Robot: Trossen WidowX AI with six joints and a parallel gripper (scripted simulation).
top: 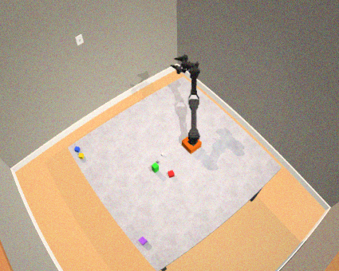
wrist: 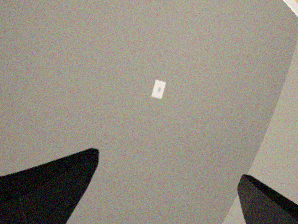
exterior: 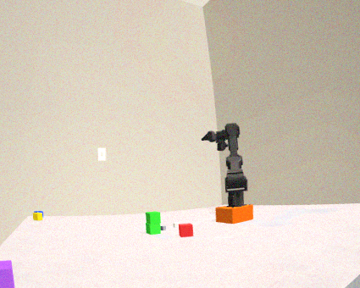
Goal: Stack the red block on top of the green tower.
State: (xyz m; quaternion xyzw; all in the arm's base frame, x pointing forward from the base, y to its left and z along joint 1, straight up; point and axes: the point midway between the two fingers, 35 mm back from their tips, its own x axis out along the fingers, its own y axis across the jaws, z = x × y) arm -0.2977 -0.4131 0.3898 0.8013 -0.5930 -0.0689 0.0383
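Claw (exterior: 207, 136) open, high above red block (exterior: 185, 229).

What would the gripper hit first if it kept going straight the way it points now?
Probably the grey wall near the small white wall plate. The open gripper points roughly level, high above the blocks, with nothing visible between.

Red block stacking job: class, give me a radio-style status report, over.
Gripper open, empty, raised high above its base. Red block on the table beside the green tower, apart from it. Small white piece lies between them; otherwise nothing blocking.
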